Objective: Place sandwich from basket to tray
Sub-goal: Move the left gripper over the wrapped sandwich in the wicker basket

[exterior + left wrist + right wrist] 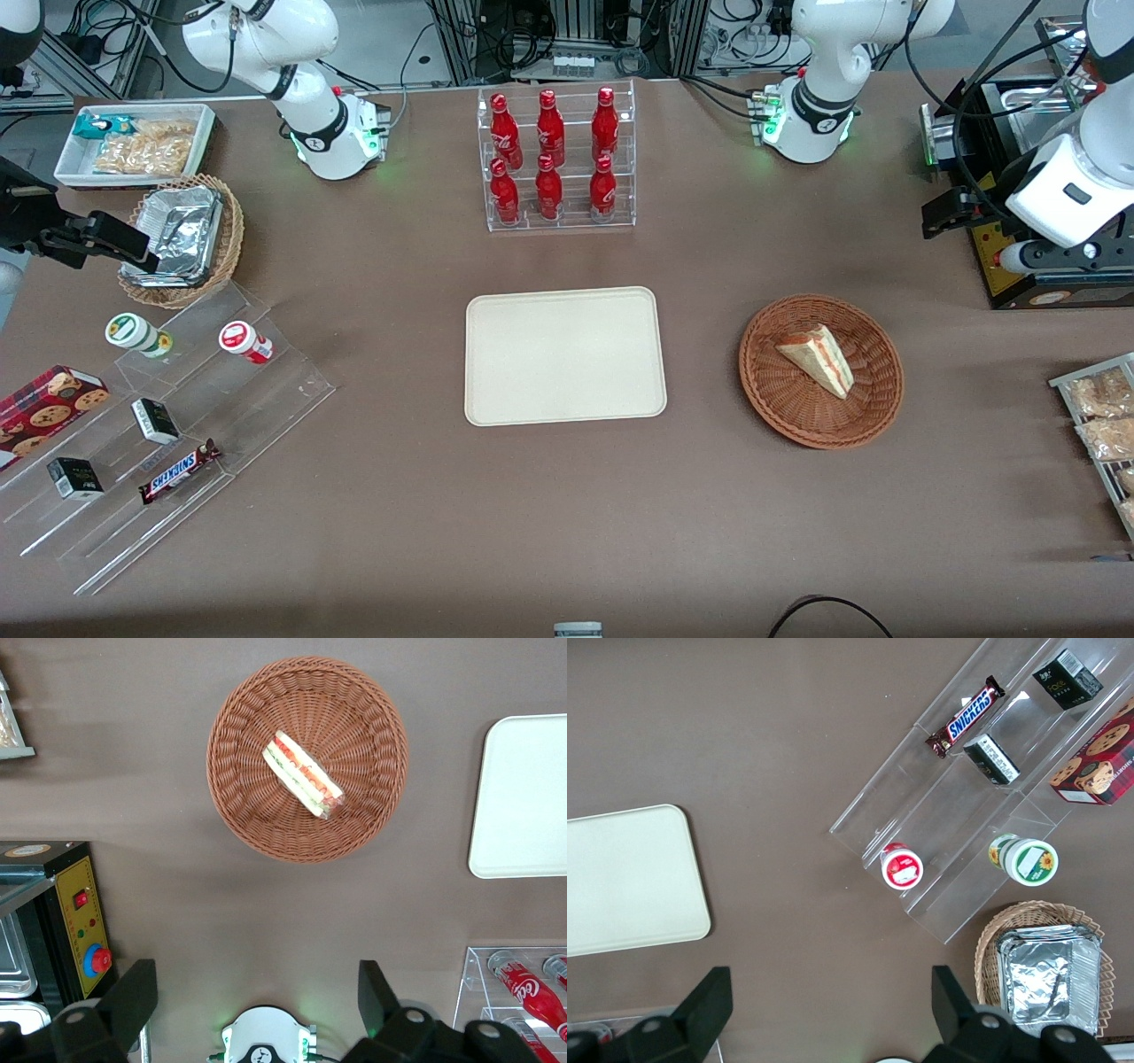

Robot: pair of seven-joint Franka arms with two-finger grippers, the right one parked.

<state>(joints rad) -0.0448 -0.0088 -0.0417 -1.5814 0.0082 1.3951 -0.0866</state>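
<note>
1. gripper (252, 1010) is hanging high above the tabletop (567, 532), well apart from the basket (873, 403), fingers (133, 997) spread, holding nothing.
2. sandwich (819, 359) is lying in the basket, filling stripe upward.
3. risk: fingers closing across the soft bread are likely squashing it, or catching the wicker rim.
4. risk: wedge slipping out before reaching the tray (564, 355).

The brown table (399, 532) bears the tray (564, 356), the basket (780, 403) and a bottle rack (558, 159).
</note>
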